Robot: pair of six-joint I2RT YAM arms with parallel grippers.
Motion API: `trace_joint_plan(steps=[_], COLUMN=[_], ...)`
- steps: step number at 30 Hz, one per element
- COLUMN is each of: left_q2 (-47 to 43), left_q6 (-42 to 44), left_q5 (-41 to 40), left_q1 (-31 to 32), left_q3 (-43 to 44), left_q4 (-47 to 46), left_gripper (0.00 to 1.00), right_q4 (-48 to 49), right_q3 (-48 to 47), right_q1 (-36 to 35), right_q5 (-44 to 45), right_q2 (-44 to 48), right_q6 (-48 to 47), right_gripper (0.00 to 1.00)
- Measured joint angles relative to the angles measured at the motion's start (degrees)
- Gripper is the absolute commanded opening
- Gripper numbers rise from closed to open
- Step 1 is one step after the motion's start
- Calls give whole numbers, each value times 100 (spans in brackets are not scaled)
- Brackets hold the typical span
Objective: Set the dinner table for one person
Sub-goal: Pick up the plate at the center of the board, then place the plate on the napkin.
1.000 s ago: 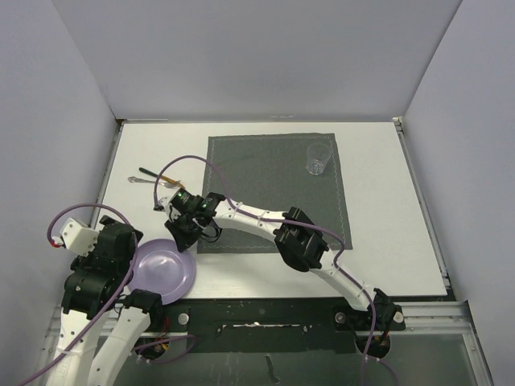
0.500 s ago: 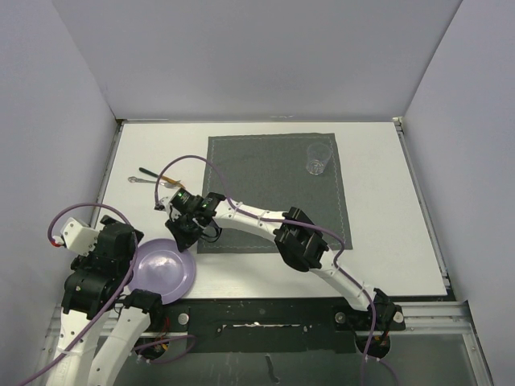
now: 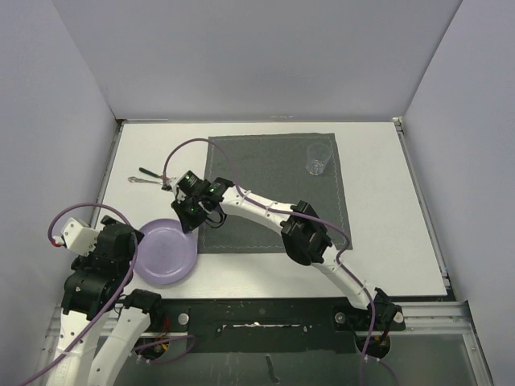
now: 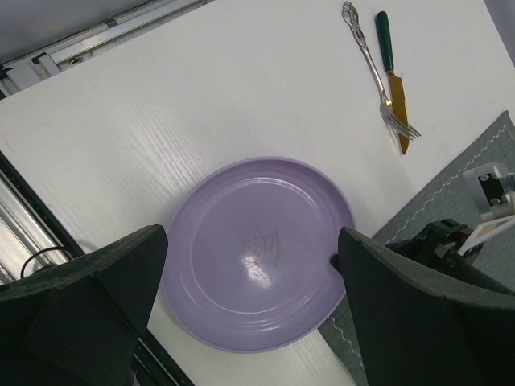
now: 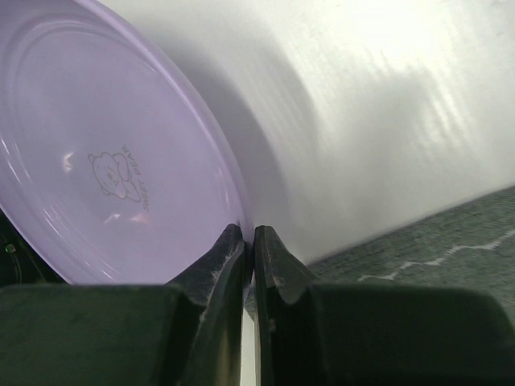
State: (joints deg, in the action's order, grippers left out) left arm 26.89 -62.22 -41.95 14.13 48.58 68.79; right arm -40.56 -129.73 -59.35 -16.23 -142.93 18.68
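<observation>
Counting one plate (image 4: 241,281), one fork (image 4: 374,68), one knife (image 4: 393,80).

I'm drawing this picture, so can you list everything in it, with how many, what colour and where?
round purple plastic plate: 1, purple, table's near-left
square dark grey cloth placemat: 1, grey, table's middle
clear drinking cup: 1, see-through, placemat's far-right corner
silver metal fork: 1, silver, left of placemat
green-handled knife with gold blade: 1, beside fork
white flat dinner table: 1, white, under everything
left pincer: 1, black, open above plate
right pincer: 1, black, shut on plate's rim
</observation>
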Motion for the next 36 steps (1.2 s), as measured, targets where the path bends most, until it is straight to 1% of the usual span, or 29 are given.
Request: trace_joint_plan(steps=[6, 11, 18, 21, 24, 28, 36], left_q2=[-39, -70, -133, -138, -133, -131, -42], left_q6=[4, 13, 17, 33, 52, 59, 96], left_q5=[2, 35, 129, 205, 293, 376, 566], left_q1=[0, 0, 0, 0, 0, 0, 0], left_q3=[0, 0, -74, -210, -332, -411, -686], left_q4=[0, 0, -50, -133, -201, -297, -479], left_gripper=[88, 87, 87, 87, 87, 87, 87], right_q4=[-234, -431, -763, -820, -911, -964, -841], right_q3=[-50, 15, 426, 973, 1521, 2190, 3314], right_q1=[315, 872, 2227, 2885, 3357, 3576, 3563], right_q5=[127, 332, 970, 1154, 1224, 1217, 903], right_q2=[302, 1023, 2249, 2632, 2767, 2767, 2833], right_q6=[-35, -61, -131, -155, -179, -199, -197], right_gripper=[0, 0, 0, 0, 0, 0, 0])
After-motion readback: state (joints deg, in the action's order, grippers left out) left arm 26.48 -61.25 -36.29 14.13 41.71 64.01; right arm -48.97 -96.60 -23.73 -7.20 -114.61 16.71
